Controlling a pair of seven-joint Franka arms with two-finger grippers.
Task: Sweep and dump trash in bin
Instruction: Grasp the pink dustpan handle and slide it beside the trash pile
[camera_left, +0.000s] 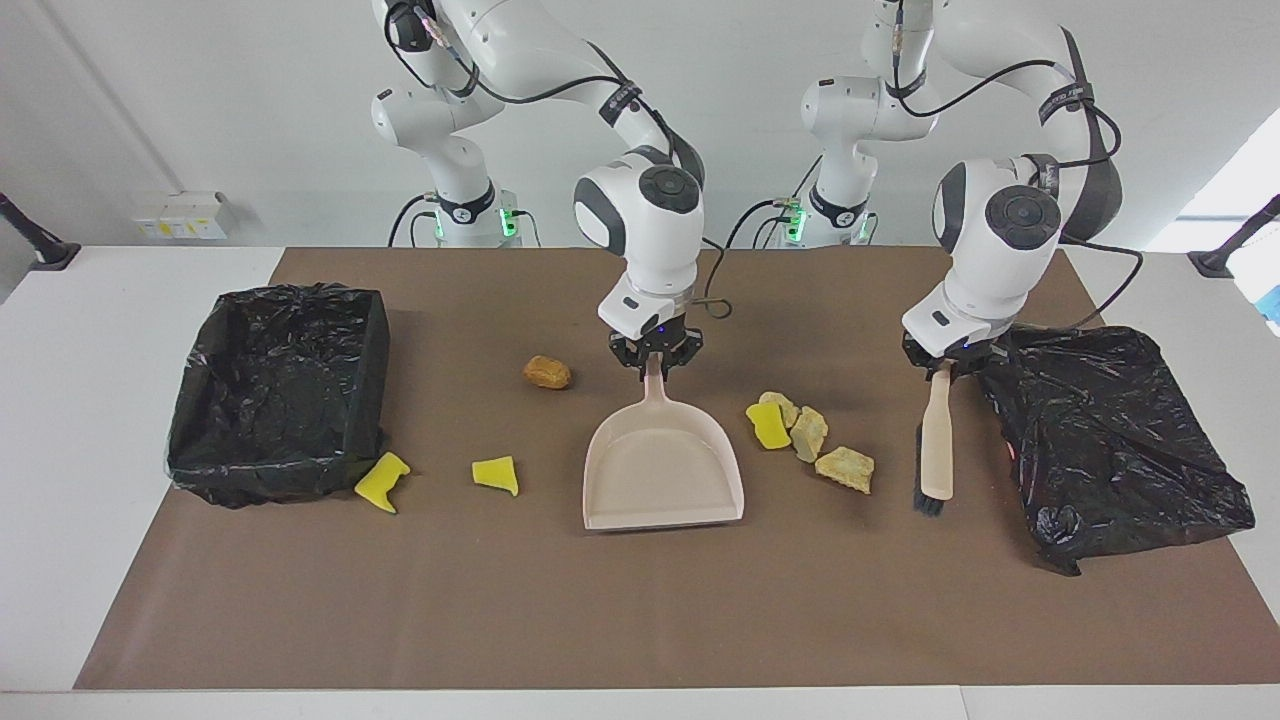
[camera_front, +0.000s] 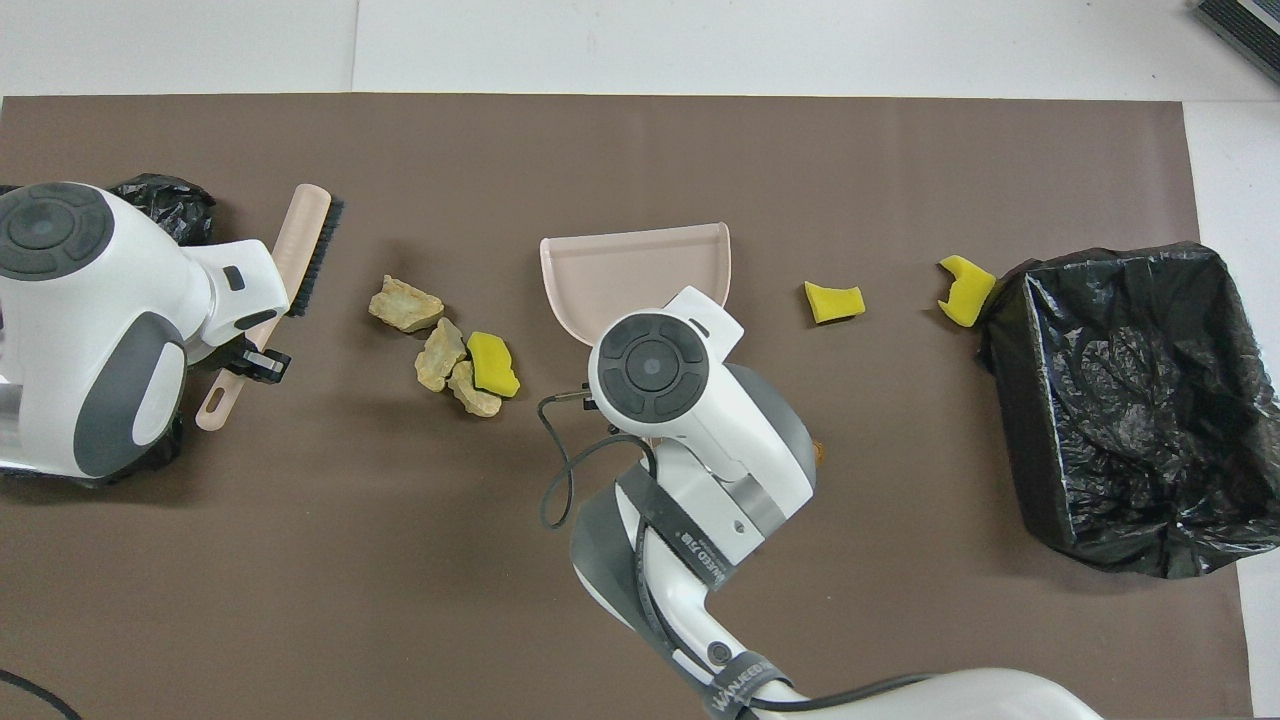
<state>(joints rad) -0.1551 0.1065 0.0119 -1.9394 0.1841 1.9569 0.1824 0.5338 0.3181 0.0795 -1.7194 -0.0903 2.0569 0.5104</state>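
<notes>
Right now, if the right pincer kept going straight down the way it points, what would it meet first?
The right pincer points down, shut on the dustpan handle. Straight on, it would likely drive the handle against the brown mat under it; nothing else seems to lie in that line.

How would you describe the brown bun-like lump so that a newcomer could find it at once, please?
Start at the beige dustpan in the middle of the brown mat, whose handle the right gripper grips. Beside that handle, toward the lined bin, sits the brown lump. It lies alone, rounded and brown, and nearer to the robots than the two yellow sponge pieces.
</notes>
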